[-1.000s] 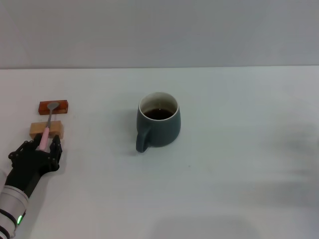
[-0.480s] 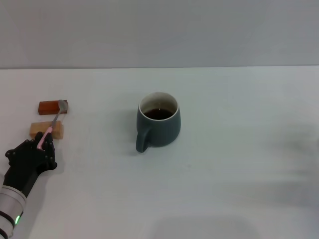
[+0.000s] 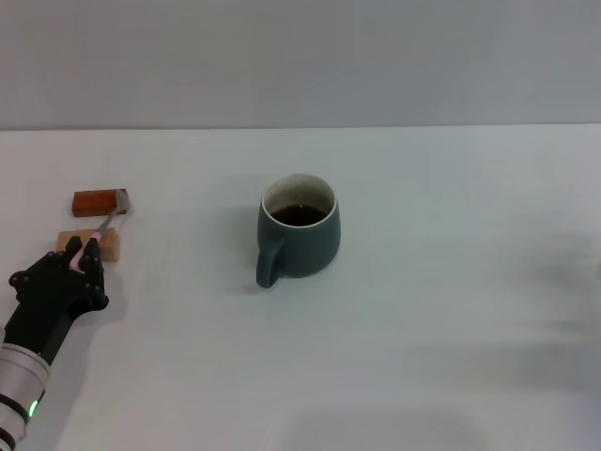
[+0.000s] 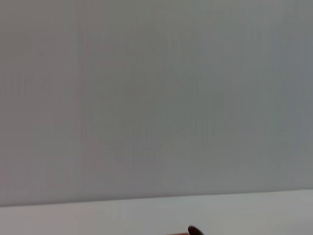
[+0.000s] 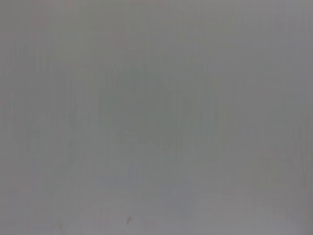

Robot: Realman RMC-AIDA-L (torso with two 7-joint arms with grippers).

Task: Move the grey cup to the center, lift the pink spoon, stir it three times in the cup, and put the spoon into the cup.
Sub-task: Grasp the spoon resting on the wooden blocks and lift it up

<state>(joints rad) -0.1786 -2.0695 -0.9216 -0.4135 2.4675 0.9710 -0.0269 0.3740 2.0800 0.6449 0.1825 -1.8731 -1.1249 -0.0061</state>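
Note:
The grey cup (image 3: 299, 237) stands upright near the middle of the white table, its handle toward me and dark liquid inside. At the far left, my left gripper (image 3: 81, 264) is shut on the pink handle of the pink spoon (image 3: 105, 224). The spoon slants up and away from the fingers, and its grey bowl hangs over the right end of the red-brown block. The cup is well to the right of this gripper. My right gripper is out of view; its wrist view shows only a plain grey surface.
A red-brown block (image 3: 96, 202) and a tan wooden block (image 3: 87, 244) lie side by side at the far left, just beyond my left gripper. The white table (image 3: 423, 310) stretches to the right of the cup.
My left gripper has risen slightly with the spoon. The spoon's bowl has swung right, from the middle of the red-brown block to its right end.

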